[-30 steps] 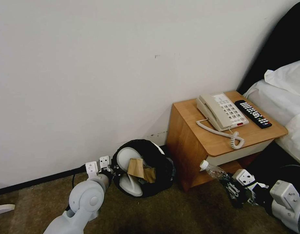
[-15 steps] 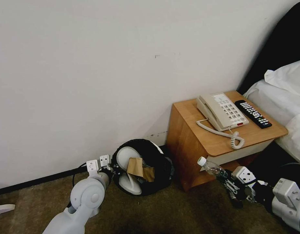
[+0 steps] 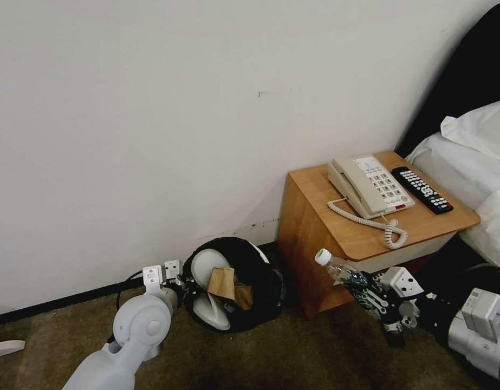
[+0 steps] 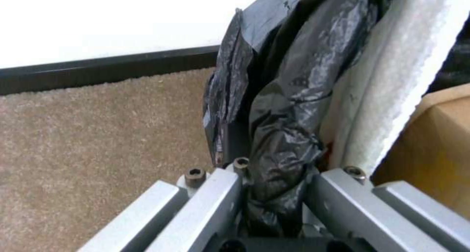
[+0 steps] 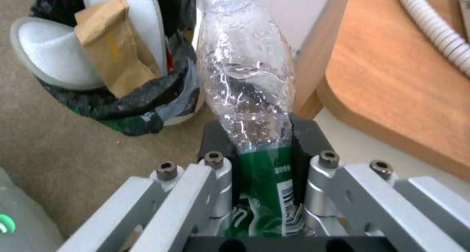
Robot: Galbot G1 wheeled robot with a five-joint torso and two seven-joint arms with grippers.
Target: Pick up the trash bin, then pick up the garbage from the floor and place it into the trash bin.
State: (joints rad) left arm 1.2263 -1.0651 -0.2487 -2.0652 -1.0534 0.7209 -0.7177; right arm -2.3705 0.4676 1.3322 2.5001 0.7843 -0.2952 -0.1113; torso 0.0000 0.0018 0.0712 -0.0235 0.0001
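Your left gripper is clamped on the bag-lined rim of the trash bin, which tilts on the carpet between the wall and the nightstand. The bin holds a white slipper and a brown cardboard piece. Your right gripper pinches a clear plastic bottle, cap end toward the bin, just beside the nightstand's front corner.
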